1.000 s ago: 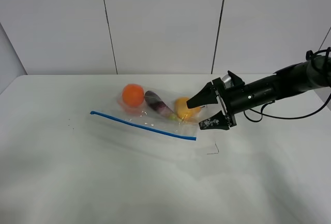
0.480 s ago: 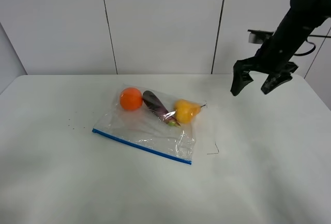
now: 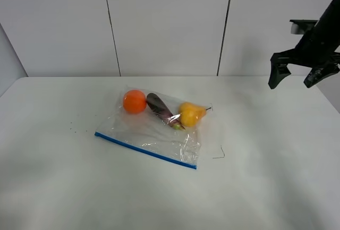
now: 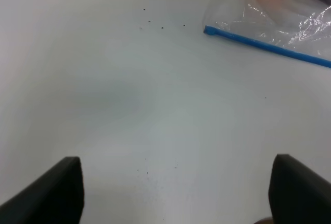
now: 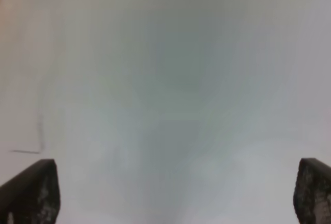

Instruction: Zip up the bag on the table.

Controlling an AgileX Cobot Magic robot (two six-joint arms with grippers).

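Setting looked like a robot lab or test cell: bare white table [image 3: 64,187] with rounded corners, plain white panelled wall [image 3: 164,23] with dark seams behind, black robot arm [image 3: 319,39] overhead.

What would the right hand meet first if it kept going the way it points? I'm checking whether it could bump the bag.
Probably only bare table. The right hand, open, points down well right of the bag; its wrist view shows only white surface ahead.
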